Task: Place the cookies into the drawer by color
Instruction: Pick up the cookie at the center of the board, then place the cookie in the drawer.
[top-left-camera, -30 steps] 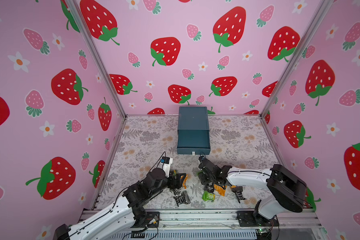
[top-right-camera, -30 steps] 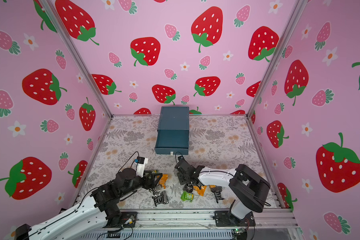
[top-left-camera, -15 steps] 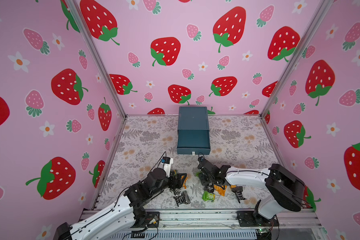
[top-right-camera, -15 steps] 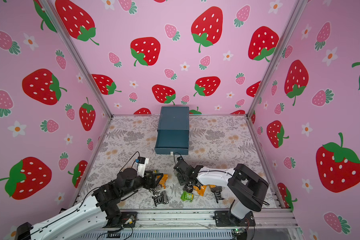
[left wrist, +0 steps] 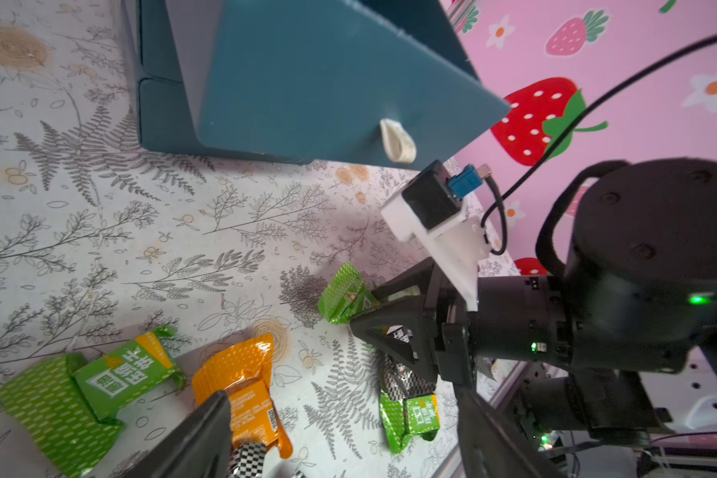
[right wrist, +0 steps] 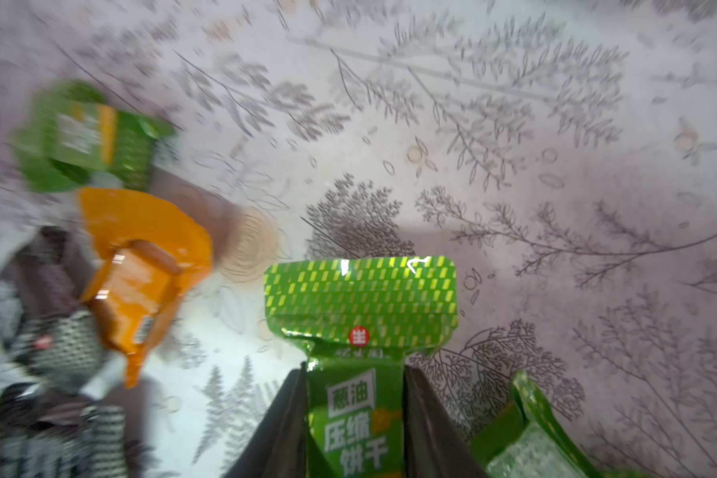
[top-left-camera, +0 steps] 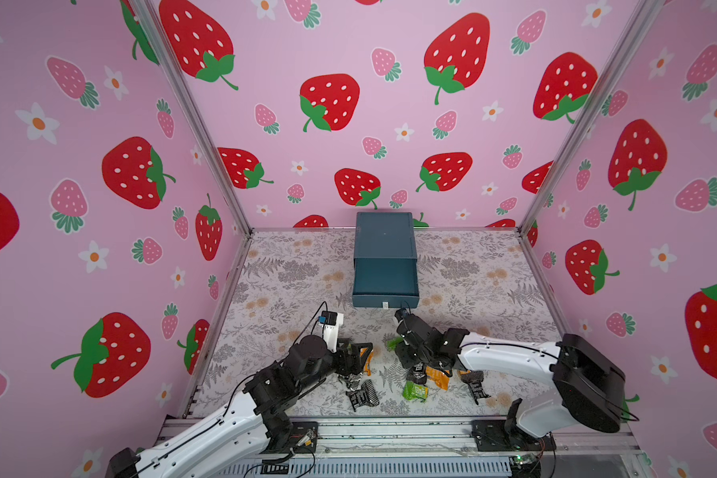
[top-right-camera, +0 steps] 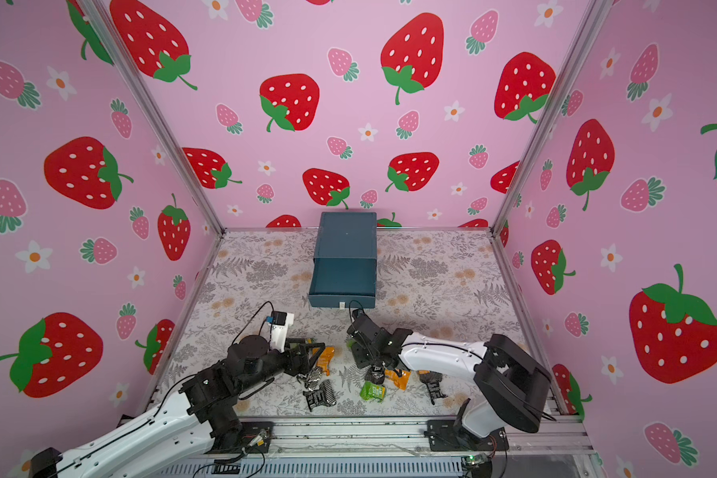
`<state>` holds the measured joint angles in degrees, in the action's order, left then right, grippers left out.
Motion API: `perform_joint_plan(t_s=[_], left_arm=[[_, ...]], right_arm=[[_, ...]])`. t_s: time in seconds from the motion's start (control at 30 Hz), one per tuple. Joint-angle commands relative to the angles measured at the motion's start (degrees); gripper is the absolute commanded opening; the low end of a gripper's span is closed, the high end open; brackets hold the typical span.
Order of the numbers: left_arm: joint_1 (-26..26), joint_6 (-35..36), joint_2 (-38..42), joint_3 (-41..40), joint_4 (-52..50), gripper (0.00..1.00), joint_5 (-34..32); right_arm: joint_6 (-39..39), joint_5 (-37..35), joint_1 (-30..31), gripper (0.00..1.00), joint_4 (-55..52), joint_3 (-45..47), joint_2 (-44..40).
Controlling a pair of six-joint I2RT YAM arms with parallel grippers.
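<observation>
The right gripper [right wrist: 354,368] has closed within the last second, clamping a green cookie packet [right wrist: 361,298] near the open teal drawer [top-left-camera: 383,275]. The left gripper [left wrist: 340,393] stays spread over an orange packet [left wrist: 241,385].

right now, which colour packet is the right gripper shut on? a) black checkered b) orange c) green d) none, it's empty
c: in the right wrist view the right gripper pinches a green cookie between its jaws.

Pink strawberry-print walls [top-left-camera: 348,41]; grey fern-print floor mat [top-left-camera: 472,265]; aluminium corner posts [top-left-camera: 198,124].
</observation>
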<state>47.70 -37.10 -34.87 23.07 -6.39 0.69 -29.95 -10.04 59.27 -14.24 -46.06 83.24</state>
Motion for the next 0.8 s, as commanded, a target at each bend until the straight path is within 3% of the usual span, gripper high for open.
perform_joint_plan(t_s=[0.0,0.2,0.27,0.37,0.5,0.6,0.77], left_arm=[[-0.8,-1.1,2.7,3.0,3.9,0.89,5.2],[-3.5,-0.2,3.2,10.4,0.0,0.90,11.1],[-5.2,0.5,2.5,13.7,-3.0,0.90,13.0],[-8.8,-0.6,1.6,16.2,-4.2,0.90,13.7],[-12.7,-1.2,-2.2,19.4,-5.0,0.90,14.5],[-13.0,0.3,-5.7,22.0,-6.0,0.89,11.1],[-13.0,3.7,-13.1,25.7,-7.9,0.89,3.1]], right_arm=[[0.4,5.4,0.4,0.27,-0.6,-2.0,-5.3],[-0.3,17.6,0.2,0.25,-0.6,-4.8,-15.3],[-0.6,18.5,0.0,0.24,-2.4,-7.2,-17.2],[0.3,16.6,-0.3,0.23,-6.7,-12.1,-19.4],[-0.7,7.8,-4.2,0.23,-14.7,-20.5,-18.4],[-2.0,1.4,-7.2,0.24,-19.8,-27.4,-13.8],[-3.4,-2.2,-10.1,0.24,-24.4,-38.0,-1.8]])
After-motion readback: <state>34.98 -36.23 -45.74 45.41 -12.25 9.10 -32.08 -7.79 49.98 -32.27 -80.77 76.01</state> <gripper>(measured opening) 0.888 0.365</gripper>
